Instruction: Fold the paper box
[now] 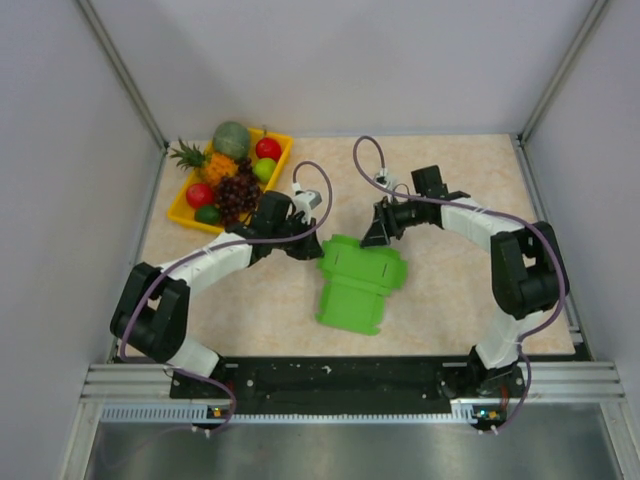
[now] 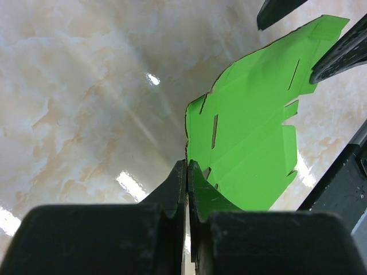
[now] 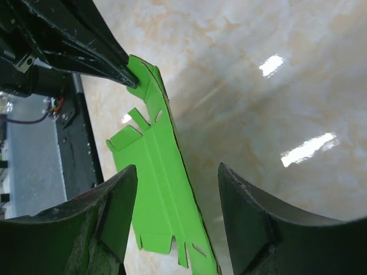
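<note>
Mid-table, betw. the arms: we see the bright green, flat, notched paper box [image 1: 358, 290] held with its far end raised off the beige marble-look tabletop [image 1: 450, 300]. Its wider far end is up by both grippers, its narrower end points toward the bases.
Box state: looks unfolded from the top view. Slits and small tabs show along the flaps. We can see the flaps are creased.
Left gripper [image 2: 186, 167]: jaws pressed together on the box's far-left edge, w/ thin card pinched betw. the black fingers. In its own wrist view the green sheet fans out up and to the right from the pinch.
Right gripper [image 3: 176, 171]: jaws spread wide, nothing clamped. It sits at the box's far edge, right of the left gripper. In its own wrist view the card runs betw. the two fingers, closer to the frame-left one. Contact w/ the card: we can't tell.
Grippers vs. each other: near, both at the same far end of the box, not touching in the top view.
Far-left corner of table: yellow rectangular fruit tray [image 1: 178, 206], well apart from the box. It holds dark grapes [image 1: 236, 195], a small pineapple [image 1: 200, 160], a round green melon [image 1: 231, 138], plus red and green round fruit.
Cables: purple-grey leads loop over each arm.
</note>
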`<state>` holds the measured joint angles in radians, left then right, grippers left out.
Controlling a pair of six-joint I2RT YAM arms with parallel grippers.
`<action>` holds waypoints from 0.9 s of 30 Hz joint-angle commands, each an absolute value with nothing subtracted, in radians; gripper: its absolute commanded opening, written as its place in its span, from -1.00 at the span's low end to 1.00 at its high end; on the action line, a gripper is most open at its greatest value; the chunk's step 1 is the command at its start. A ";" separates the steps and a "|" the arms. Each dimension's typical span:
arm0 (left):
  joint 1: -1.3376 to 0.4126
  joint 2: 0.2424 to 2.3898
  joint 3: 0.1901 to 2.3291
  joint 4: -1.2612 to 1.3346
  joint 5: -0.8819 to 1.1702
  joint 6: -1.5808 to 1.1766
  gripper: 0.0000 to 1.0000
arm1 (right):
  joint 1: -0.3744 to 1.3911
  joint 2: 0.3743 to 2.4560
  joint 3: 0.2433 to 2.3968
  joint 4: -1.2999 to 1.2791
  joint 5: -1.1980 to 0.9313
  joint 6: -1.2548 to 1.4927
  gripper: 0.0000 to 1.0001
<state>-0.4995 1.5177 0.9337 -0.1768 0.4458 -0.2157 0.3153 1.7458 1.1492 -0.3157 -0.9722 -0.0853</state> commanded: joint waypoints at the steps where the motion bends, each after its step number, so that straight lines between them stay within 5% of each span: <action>1: -0.503 1.471 0.920 -0.101 0.502 -0.189 -1.00 | 0.340 1.785 1.203 -0.362 -1.107 -0.173 0.14; 6: -0.503 1.451 0.905 -0.072 0.531 -0.184 -1.00 | 0.345 1.793 1.212 -0.350 -1.112 -0.169 -0.20; 12: -0.500 1.434 0.917 -0.134 0.461 -0.230 -0.99 | 0.357 1.792 1.198 -0.319 -1.135 -0.147 -1.00; 17: -0.453 1.336 0.893 -0.177 0.396 -0.328 -0.03 | 0.356 1.718 1.097 -0.177 -1.059 -0.051 -1.00; 22: -0.433 1.215 0.865 -0.069 0.448 -0.405 0.18 | 0.360 1.675 1.054 -0.115 -1.034 -0.008 -1.00; 27: -0.468 1.333 1.006 -0.141 0.528 -0.367 0.31 | 0.364 1.664 1.054 -0.097 -1.061 0.031 -1.00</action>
